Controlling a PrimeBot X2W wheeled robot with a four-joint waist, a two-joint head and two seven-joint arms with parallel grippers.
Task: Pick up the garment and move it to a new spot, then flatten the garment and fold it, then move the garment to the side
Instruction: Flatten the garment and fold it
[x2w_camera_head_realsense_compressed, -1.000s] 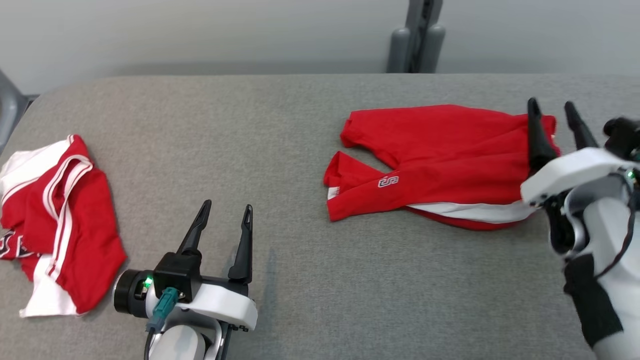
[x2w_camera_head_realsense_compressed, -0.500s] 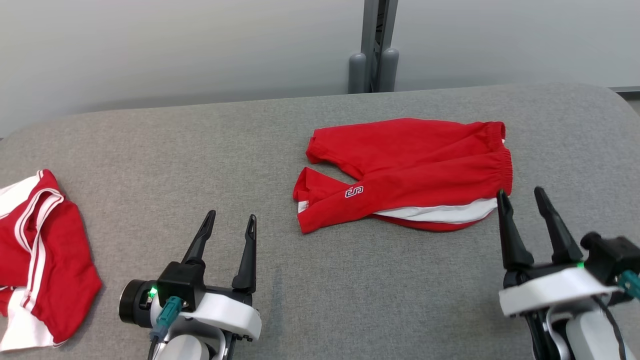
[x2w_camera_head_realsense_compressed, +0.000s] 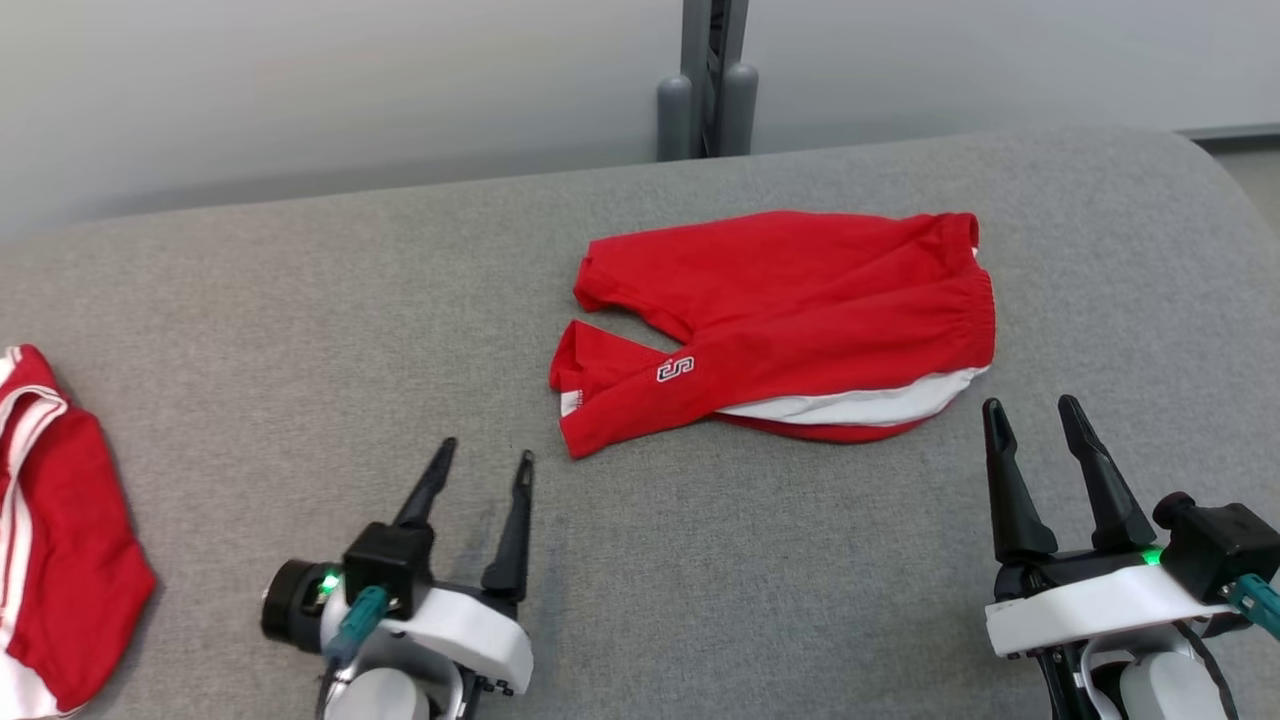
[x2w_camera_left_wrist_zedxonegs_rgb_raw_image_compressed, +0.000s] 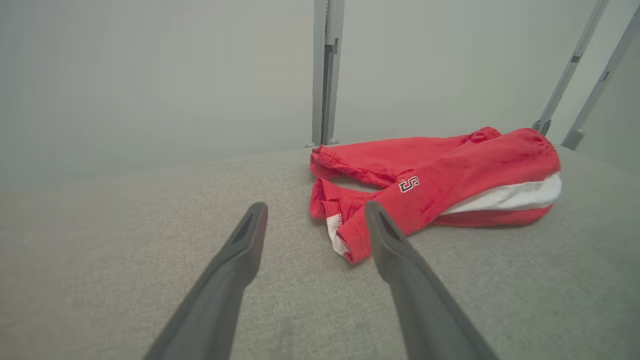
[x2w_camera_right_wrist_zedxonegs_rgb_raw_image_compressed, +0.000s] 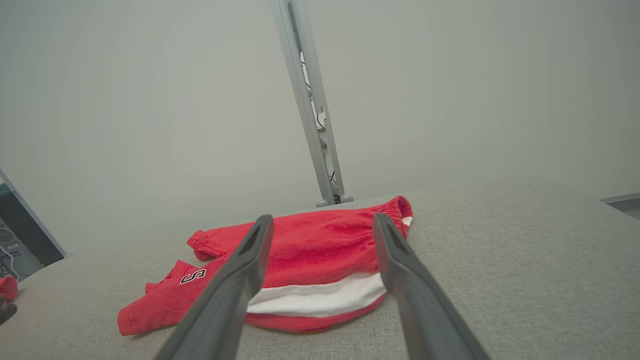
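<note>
The red cloth shorts (x2w_camera_head_realsense_compressed: 800, 290) look soft and matt. The grey cloth-covered tabletop (x2w_camera_head_realsense_compressed: 300, 300) looks rough and woven.

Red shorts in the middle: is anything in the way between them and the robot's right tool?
No, nothing visible. The right tool is open, just short of the red shorts, with bare grey surface between them. The other red-and-white garment lies far off to the left.
</note>
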